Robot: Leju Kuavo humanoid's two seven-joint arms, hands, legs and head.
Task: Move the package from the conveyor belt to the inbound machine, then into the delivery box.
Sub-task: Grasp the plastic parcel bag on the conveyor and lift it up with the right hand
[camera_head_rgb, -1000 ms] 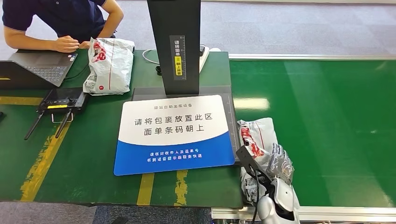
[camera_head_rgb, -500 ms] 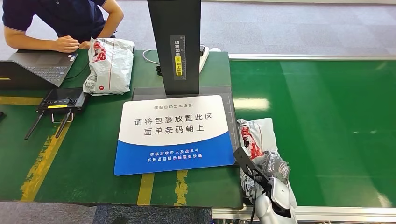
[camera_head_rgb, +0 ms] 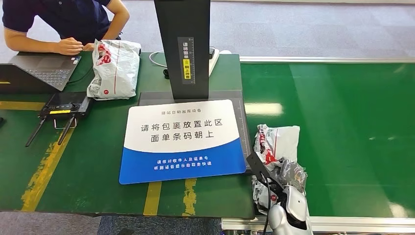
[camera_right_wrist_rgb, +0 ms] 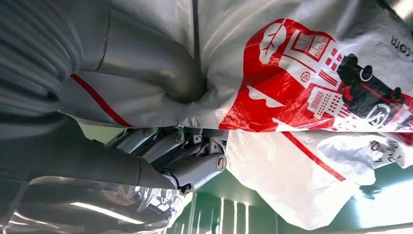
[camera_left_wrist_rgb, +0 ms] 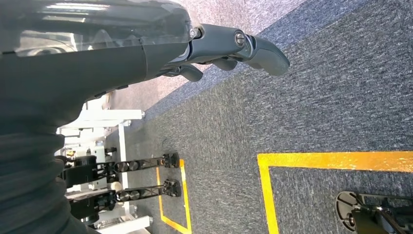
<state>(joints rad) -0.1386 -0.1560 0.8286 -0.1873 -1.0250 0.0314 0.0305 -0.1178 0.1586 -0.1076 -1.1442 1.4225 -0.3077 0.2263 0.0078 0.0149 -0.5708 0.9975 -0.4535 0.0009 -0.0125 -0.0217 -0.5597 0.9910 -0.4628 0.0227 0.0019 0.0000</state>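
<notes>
- Nearest the robot, at the belt's (camera_head_rgb: 342,112) near edge, the right hand (camera_head_rgb: 292,172) grips the package (camera_head_rgb: 279,142), a white plastic mailer with red print.
- From the right wrist view the thumb (camera_right_wrist_rgb: 146,63) presses into the mailer's (camera_right_wrist_rgb: 302,73) crumpled film from one side, and the darker fingers (camera_right_wrist_rgb: 195,170) curl against it from the other side, so the bag is pinched between them.
- That package lies on the green belt, just beside the table's (camera_head_rgb: 73,161) right edge and the blue-and-white mat (camera_head_rgb: 183,142); whether it rests on the belt or is raised off it, I cannot tell.
- By the robot's side, the left hand (camera_left_wrist_rgb: 229,46) hangs over grey carpet (camera_left_wrist_rgb: 316,97) marked with yellow tape (camera_left_wrist_rgb: 336,160). Its fingers are loosely bent and apart, with nothing in them.
- On the table, the mat with Chinese text lies flat at the foot of a black scanner post (camera_head_rgb: 183,44).
- Left of the mat, a black controller (camera_head_rgb: 63,105) with two antennas lies on the table.
- Farther back, a second bag (camera_head_rgb: 115,68) of the same print lies near the post.
- At the far left corner, a laptop (camera_head_rgb: 41,71) sits open, and a person (camera_head_rgb: 63,19) in a dark shirt rests a hand beside it.
- Behind the post, a white cable (camera_head_rgb: 156,58) and a power strip (camera_head_rgb: 215,55) lie on the table.
</notes>
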